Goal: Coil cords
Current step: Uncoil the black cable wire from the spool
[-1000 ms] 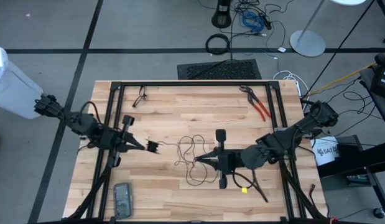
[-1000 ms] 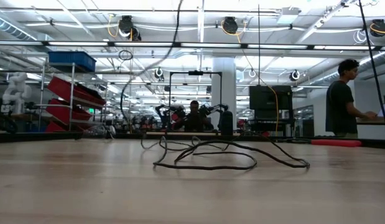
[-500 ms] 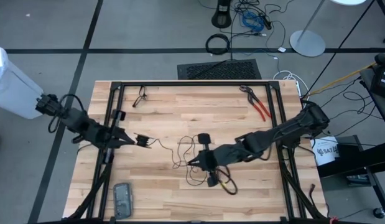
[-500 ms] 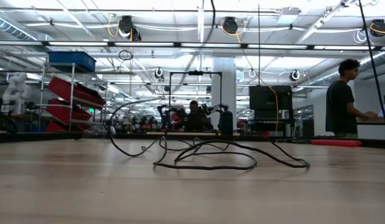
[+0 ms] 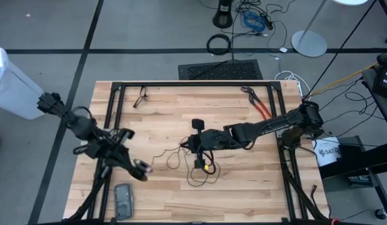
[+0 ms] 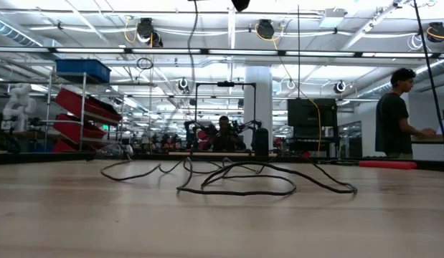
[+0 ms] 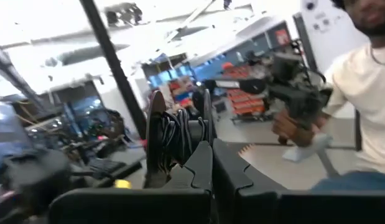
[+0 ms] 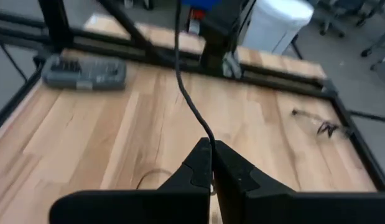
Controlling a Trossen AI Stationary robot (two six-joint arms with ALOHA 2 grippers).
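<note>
The thin black cord (image 5: 194, 177) lies in loose loops (image 6: 236, 185) on the wooden table (image 5: 180, 112). My right gripper (image 5: 188, 146) reaches over the table's middle, shut on the cord. From it a strand (image 8: 187, 93) runs toward my left arm. My left gripper (image 5: 142, 167) hangs over the near left part of the table, tipped slightly upward. It is shut, with a bunch of cord turns (image 7: 175, 134) at its fingertips. In the low view one strand (image 6: 192, 79) rises straight out of the picture. My left gripper (image 7: 208, 152) is shut on a bunch of several cord turns (image 7: 180, 140) that stands at the free ends of its fingers, clear of the table. Which turns lie between the fingers I cannot tell. My right gripper (image 8: 212, 149) pinches a single strand (image 8: 208, 138) at its fingertips, slanting down from the table's right. The strand leaves the fingers lifted, in a gentle curve.
Red-handled pliers (image 5: 262, 107) lie at the far right and a small dark piece (image 5: 141, 97) at the far left. A grey flat box (image 5: 123, 199) sits by the near edge. Black frame rails (image 5: 112, 112) run along the table's sides. A person (image 7: 366, 93) stands beyond the table.
My right gripper has reached toward the table's left and slightly toward the far edge, sinking, with the strand still pinched. My left gripper has swung toward the near edge and tipped upward. The raised strand at the left has dropped slack onto the table.
</note>
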